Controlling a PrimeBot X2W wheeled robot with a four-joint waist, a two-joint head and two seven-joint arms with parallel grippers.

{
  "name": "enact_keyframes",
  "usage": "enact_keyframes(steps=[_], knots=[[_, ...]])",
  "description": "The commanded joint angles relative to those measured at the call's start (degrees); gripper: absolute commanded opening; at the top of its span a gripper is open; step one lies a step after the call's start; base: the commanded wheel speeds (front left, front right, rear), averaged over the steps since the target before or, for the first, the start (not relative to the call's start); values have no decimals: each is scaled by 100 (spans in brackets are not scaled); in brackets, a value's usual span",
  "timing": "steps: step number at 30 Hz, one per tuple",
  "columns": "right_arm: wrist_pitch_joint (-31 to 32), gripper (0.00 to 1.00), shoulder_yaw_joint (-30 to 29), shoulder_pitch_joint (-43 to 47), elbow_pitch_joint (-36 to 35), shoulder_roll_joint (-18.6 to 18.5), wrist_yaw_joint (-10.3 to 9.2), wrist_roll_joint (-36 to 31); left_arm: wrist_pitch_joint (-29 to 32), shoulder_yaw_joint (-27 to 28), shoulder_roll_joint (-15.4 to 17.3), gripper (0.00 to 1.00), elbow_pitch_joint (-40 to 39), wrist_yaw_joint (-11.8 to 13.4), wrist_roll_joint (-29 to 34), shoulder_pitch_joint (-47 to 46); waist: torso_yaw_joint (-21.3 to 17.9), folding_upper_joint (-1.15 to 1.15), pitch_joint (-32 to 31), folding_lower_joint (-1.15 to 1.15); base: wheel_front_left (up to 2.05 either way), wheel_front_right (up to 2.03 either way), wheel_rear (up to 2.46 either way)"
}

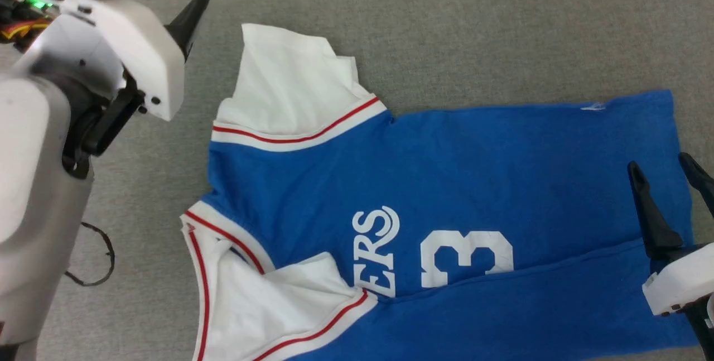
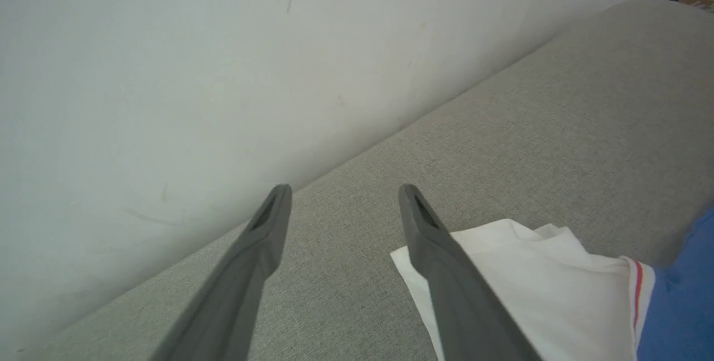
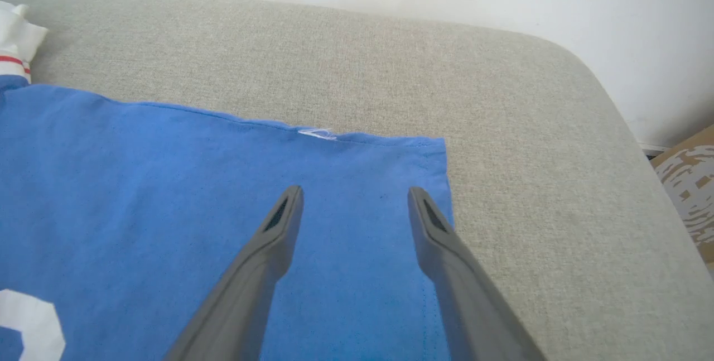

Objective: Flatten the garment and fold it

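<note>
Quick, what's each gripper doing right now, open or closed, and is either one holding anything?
Left gripper: open, holding nothing, beside the garment.
Right gripper: open, holding nothing, fingers spread over the garment's blue end.

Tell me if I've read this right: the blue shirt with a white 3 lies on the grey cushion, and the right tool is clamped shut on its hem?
Not quite. The right tool is open, its two fingers spread apart over the blue cloth with nothing pinched between them, as the right wrist view shows. The rest holds: the blue shirt with a white 3 lies on the grey cushion.
</note>
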Motion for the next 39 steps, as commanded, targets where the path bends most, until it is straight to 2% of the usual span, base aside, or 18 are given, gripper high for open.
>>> enact_keyframes(steps=[1,5,10,18,19,20,23,31,34,39], knots=[[-56,100,17,-111,30,-19,-5,2,104,-76,23,100,107,-53,-38,-126,-178,0,256,-1,0,0,0],[-79,100,73,-222,112,-27,-5,35,678,-334,79,100,509,-125,-286,-364,-292,0,452,-1,0,0,0],[-111,100,80,-284,202,6,-5,35,1159,-365,96,100,726,-147,-706,-468,-421,0,637,-1,0,0,0],[-165,100,22,-318,336,7,-5,86,1613,-371,99,100,704,-151,-1157,-379,-493,0,802,-1,0,0,0],[-174,100,19,-333,352,-2,-5,100,1675,-410,130,71,708,-153,-1151,-354,-500,0,816,-1,0,0,0],[-183,100,17,-350,368,-10,-5,109,1740,-464,162,0,711,-155,-1153,-322,-505,0,828,-1,0,0,0],[-186,100,30,-414,398,-58,-5,124,1817,-535,208,0,684,-160,-1205,-242,-506,0,841,-1,0,0,0],[-150,100,-174,-963,127,-405,-5,115,1085,-451,167,0,626,-147,-1068,-158,-381,0,635,-1,0,0,0],[217,100,-119,-1222,130,-609,-5,331,914,-436,121,0,621,-150,-1087,-144,-311,0,575,-1,0,0,0],[1173,100,-2,-1613,508,-1006,-5,898,831,-434,88,0,583,-152,-1137,-166,-207,0,612,-1,0,0,0]])
